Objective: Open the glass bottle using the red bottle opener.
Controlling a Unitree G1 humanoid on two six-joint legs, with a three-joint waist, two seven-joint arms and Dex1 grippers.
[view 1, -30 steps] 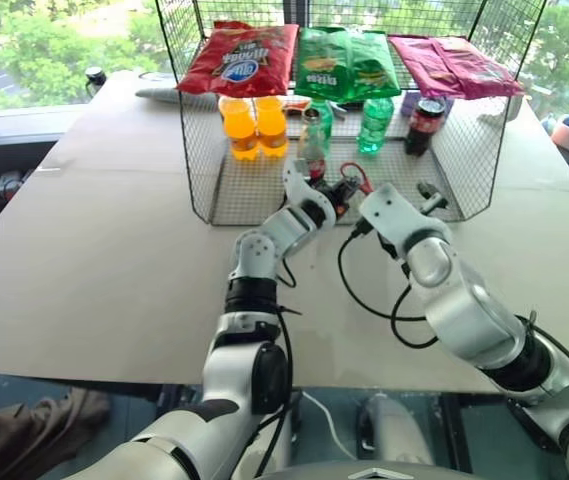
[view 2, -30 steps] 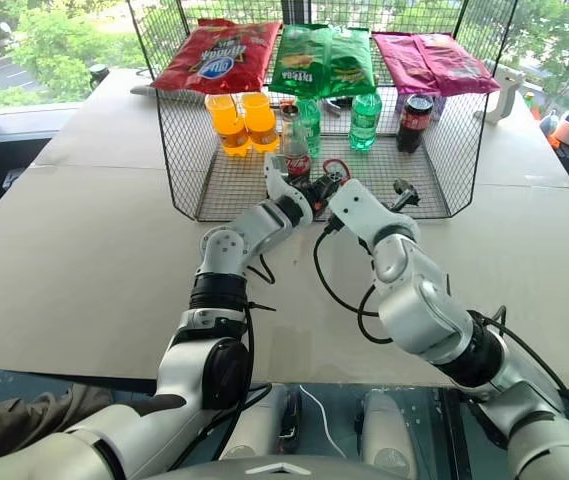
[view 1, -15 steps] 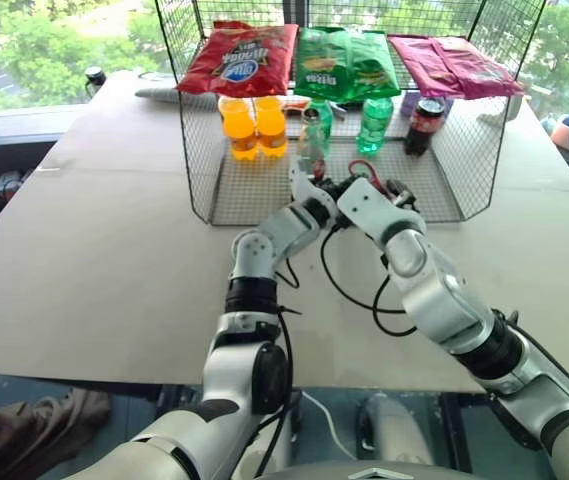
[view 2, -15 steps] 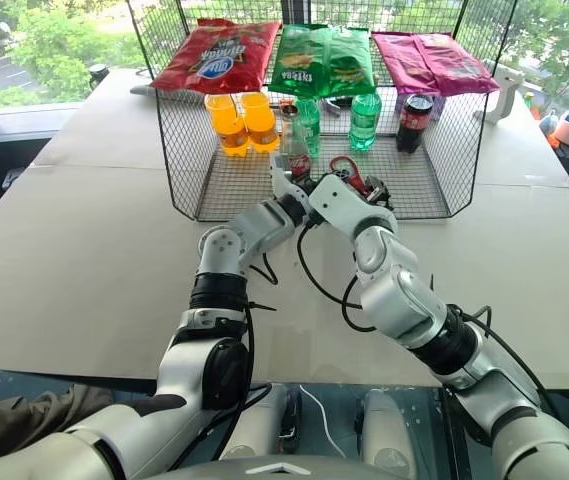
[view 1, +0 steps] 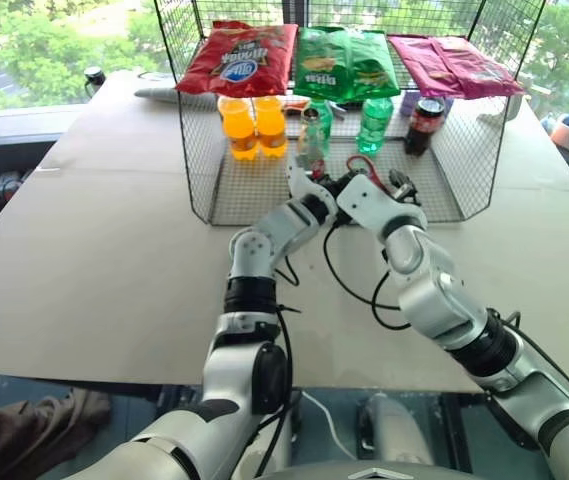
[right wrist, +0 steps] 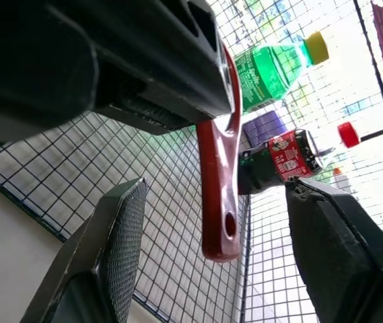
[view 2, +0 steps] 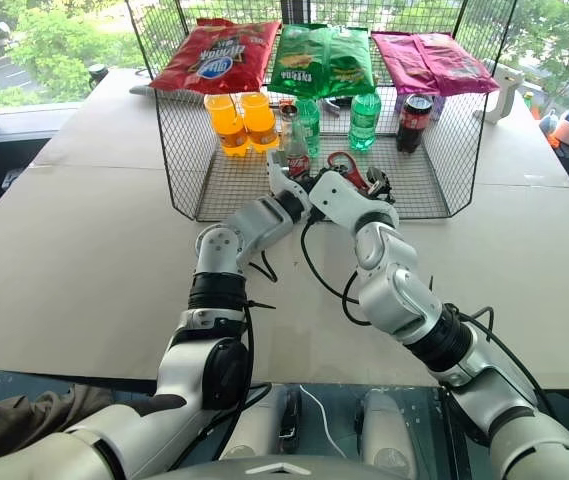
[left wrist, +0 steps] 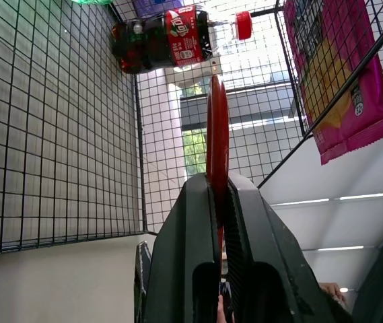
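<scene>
The red bottle opener [right wrist: 219,195] is clamped in the left gripper [left wrist: 218,195], handle between the gaping right gripper [right wrist: 218,269] jaws. The glass bottle [view 1: 311,143], mid-basket, is still capped, so opening's all left.

A wide worktop [view 1: 104,250] covered in plain tan board runs to the far edge, where a black wire cage [view 1: 196,150] stands on it, open toward the near side. Beyond it, large windows [view 1: 34,50] give bright daylight and a view of green trees [view 1: 24,40], with a dark sill [view 1: 4,125] along the left. Below the near edge of the worktop a glossy floor [view 1: 24,400] shows.
</scene>
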